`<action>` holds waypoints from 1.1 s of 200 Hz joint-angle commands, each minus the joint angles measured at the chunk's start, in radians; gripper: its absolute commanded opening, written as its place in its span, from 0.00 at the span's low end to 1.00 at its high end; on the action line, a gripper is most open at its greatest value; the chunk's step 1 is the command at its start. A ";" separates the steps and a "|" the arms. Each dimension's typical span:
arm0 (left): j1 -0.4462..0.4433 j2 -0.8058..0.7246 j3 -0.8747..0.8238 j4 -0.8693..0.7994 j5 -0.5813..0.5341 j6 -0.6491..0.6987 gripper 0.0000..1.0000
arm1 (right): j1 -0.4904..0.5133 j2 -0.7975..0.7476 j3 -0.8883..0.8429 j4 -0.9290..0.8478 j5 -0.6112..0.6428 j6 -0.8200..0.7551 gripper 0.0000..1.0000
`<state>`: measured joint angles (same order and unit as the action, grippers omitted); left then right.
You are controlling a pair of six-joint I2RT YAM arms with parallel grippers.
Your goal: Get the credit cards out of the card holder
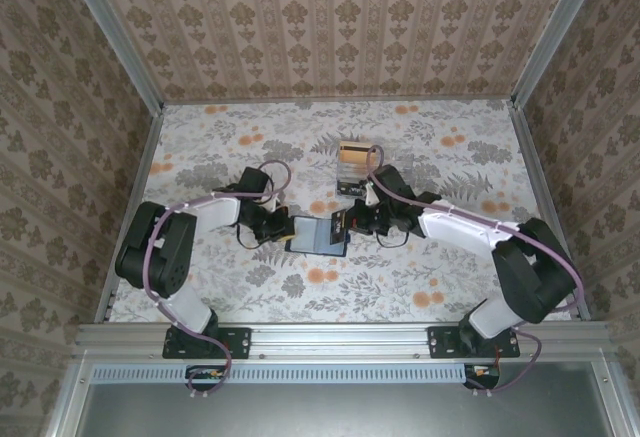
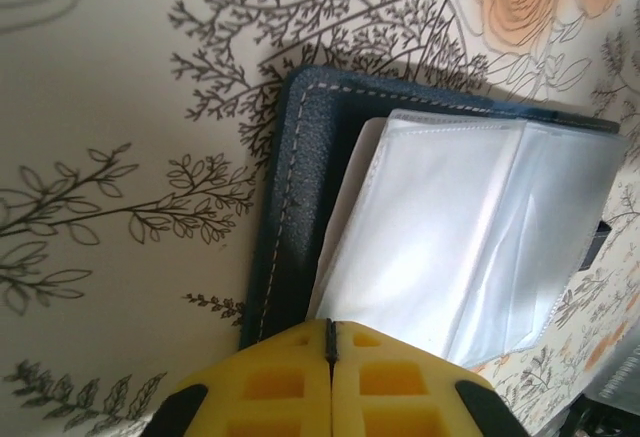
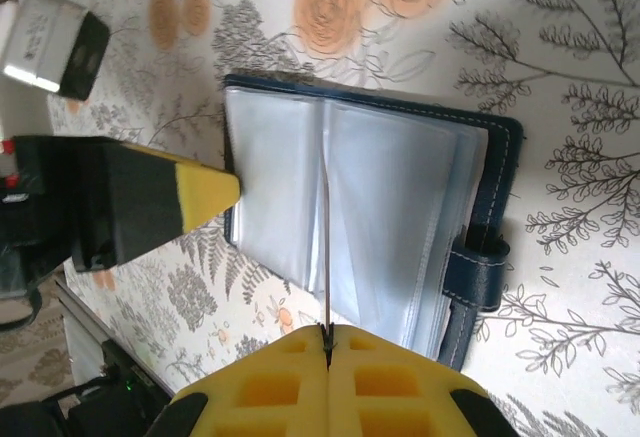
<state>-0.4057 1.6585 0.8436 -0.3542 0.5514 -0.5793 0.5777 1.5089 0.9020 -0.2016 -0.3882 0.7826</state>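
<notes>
Top external: high, behind arm bases at 6 o'clock, looks down over whole bench [image 1: 420, 287]. Left wrist, right wrist: close above card holder [image 1: 318, 235], shared by all three.

Left arm [image 1: 160, 252] and right arm [image 1: 455, 225] have black joints, white links and black plates [image 1: 210, 342] on the silver rail [image 1: 340, 335]. Purple cables [image 1: 277, 173] line both; fingertips [image 3: 260, 392] are yellow.

The card holder [image 3: 500, 147] is dark navy with pale stitching, its sleeves [image 3: 390, 207] cloudy clear-white. The counter [image 1: 450, 277] is white with grey leaf sprigs and orange flowers; the fingers [image 3: 270, 387] are yellow, the walls [image 1: 330, 27] beige-brown damask.
</notes>
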 commanded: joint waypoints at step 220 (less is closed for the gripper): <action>0.176 -0.574 -0.054 -0.127 -0.120 -0.013 1.00 | 0.056 0.229 0.743 -0.687 0.595 -1.315 0.00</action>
<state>-0.2398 1.1191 0.7959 -0.4438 0.4416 -0.5907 0.6209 1.7111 1.6310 -0.8803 0.1539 -0.3862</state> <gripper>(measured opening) 0.999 0.064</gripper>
